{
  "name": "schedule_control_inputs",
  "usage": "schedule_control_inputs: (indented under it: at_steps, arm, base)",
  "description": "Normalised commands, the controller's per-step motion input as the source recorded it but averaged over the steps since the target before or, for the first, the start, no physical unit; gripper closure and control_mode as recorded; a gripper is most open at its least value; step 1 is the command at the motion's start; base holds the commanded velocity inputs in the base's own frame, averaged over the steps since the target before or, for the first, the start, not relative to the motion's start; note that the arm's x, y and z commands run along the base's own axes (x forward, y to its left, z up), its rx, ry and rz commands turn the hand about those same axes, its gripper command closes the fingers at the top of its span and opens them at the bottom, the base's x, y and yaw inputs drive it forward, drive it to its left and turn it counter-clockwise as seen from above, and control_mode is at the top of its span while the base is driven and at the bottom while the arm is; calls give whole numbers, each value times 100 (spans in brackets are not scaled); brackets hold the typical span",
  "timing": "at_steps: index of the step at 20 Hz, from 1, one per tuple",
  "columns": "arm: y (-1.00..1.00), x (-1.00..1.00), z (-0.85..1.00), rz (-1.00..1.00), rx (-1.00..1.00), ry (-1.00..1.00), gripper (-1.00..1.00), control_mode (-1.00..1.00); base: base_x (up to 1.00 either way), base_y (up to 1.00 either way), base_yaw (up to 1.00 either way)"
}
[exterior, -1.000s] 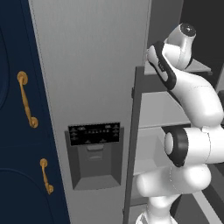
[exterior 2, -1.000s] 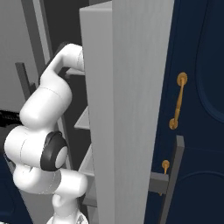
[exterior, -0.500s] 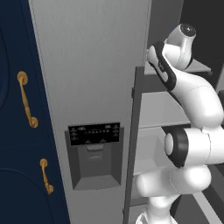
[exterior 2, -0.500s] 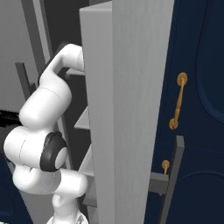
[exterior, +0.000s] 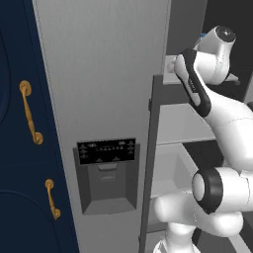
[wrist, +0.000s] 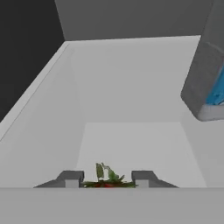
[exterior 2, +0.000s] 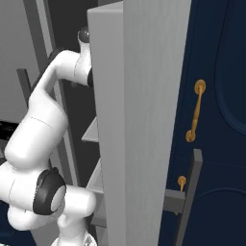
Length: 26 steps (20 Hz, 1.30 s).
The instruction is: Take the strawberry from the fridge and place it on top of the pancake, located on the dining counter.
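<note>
Inside the fridge (exterior: 108, 74), on a grey shelf (wrist: 131, 87), the strawberry (wrist: 106, 179) sits between the pincer (wrist: 106, 178) tips, parted around it; grip uncertain.

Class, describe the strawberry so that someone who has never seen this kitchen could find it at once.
Start at the tall grey fridge, whose door is open, and look along the pale shelf that the arm reaches over. The strawberry sits between the two dark fingertips of the gripper. It is tiny, red with green leaves, unlike the blue-and-white bottle nearby.

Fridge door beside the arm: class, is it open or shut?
Open. The fridge shows grey inner shelves past the door edge, and the arm reaches inside.
</note>
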Motion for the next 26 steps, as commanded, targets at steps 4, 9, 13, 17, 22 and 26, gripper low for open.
schedule_control_inputs:
  at_steps: [4,9,13,17,22,26]
  arm:
    - [47,-100,0,0,-5,-5,100,-100]
    - [35,-100,0,0,-4,0,100,-100]
    - [15,-99,0,0,0,8,100,-100]
    - [19,-100,-6,0,0,5,100,-100]
    - [34,-100,-38,0,1,-3,100,-100]
    - [24,-96,-19,-1,3,10,100,-100]
  base:
    - [0,0,0]
    - [0,0,0]
    - [0,0,0]
    - [0,0,0]
    - [0,0,0]
    - [0,0,0]
